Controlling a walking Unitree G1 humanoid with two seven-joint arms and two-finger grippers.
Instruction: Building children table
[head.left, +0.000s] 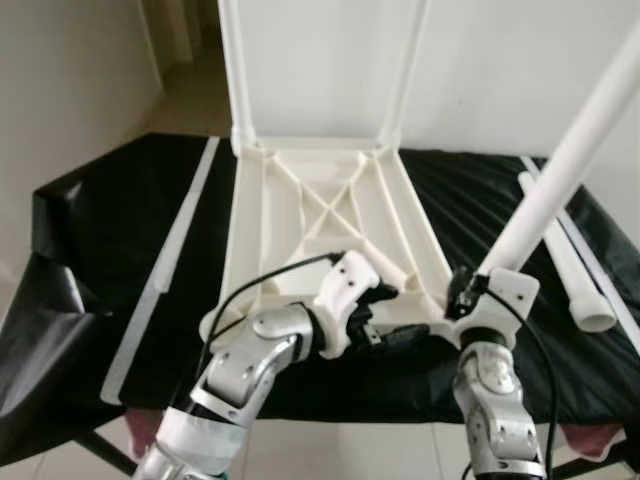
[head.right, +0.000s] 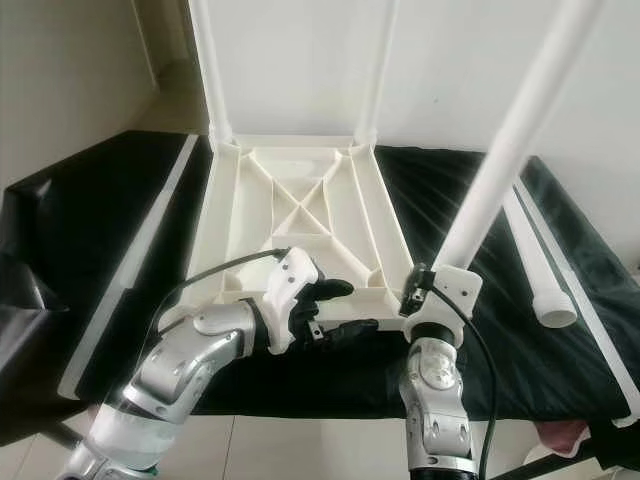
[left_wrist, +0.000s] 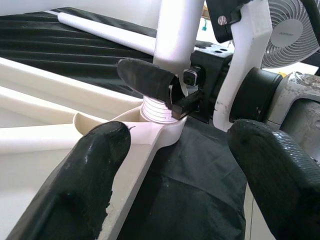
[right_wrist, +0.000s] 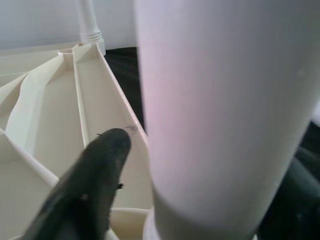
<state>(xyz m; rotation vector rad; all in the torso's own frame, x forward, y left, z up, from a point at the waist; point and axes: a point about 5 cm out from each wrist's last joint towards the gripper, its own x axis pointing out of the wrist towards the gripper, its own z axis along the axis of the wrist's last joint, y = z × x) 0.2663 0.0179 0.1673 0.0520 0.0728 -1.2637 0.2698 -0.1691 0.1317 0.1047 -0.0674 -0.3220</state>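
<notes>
Tabletop (head.left: 300, 215): cream-white plastic, crossed ribs of the same colour on its underside.
Leg I hold (head.left: 565, 170): plain white tube, ridged white thread at its foot.
Loose leg (head.left: 565, 260): white.
Long strip (head.left: 165, 265): white.
Counter cover (head.left: 120, 230): black, glossy, with fine creases.
My fingers (left_wrist: 85, 185): matte black, grainy.
My arms (head.left: 250, 365): silver, with white wrist housings and black cables.
Fan (left_wrist: 290, 32): white grille.
Wall (head.left: 500, 60): white.

A black-covered bench (head.left: 130, 210) carries the upturned white tabletop (head.left: 320, 215) and loose leg (head.left: 570, 280).
</notes>
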